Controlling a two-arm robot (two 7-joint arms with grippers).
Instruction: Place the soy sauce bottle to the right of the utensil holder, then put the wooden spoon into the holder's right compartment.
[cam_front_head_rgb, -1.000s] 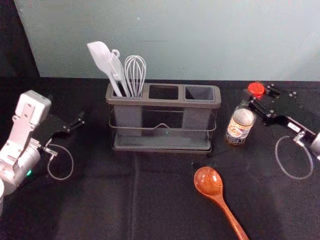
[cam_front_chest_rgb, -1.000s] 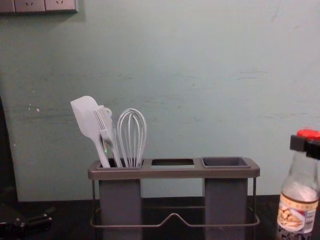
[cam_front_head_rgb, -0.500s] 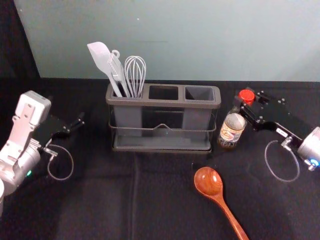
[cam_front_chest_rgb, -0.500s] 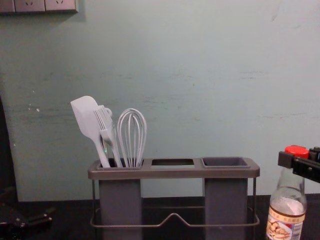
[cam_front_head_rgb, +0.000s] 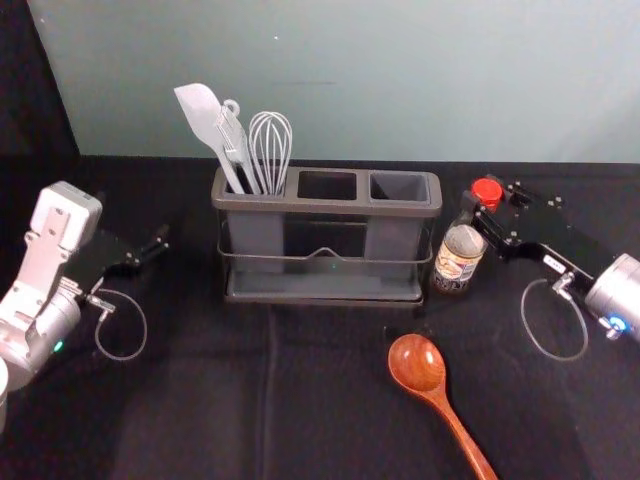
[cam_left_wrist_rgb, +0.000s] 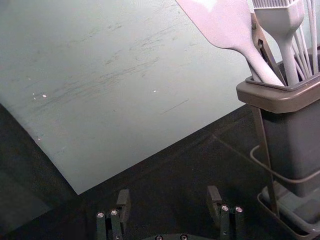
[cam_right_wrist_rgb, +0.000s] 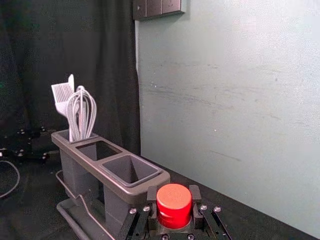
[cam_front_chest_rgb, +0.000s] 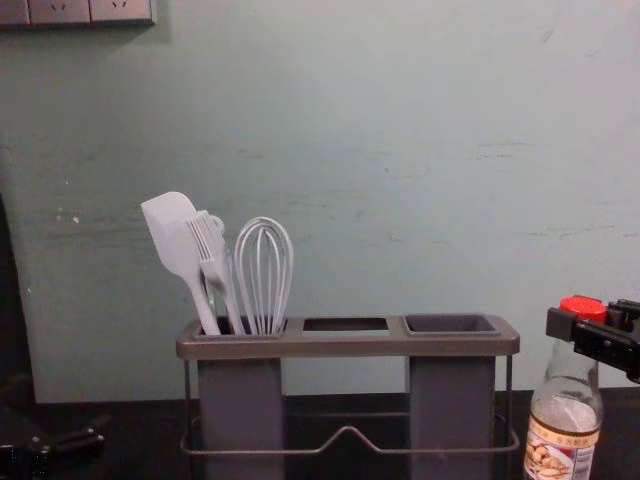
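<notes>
Soy sauce bottle (cam_front_head_rgb: 456, 265) beside utensil holder (cam_front_head_rgb: 328, 207), neck gripped by right pincer (cam_front_head_rgb: 478, 213), left pincer (cam_front_head_rgb: 157, 244) spread open, left of holder

Red-capped soy sauce bottle (cam_front_head_rgb: 458, 262), slightly tilted, right of grey utensil holder (cam_front_head_rgb: 328, 206), wooden spoon (cam_front_head_rgb: 418, 364) lying in front

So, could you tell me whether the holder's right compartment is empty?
Empty: the right compartment shows bare inner walls; the wooden spoon lies outside it.
</notes>
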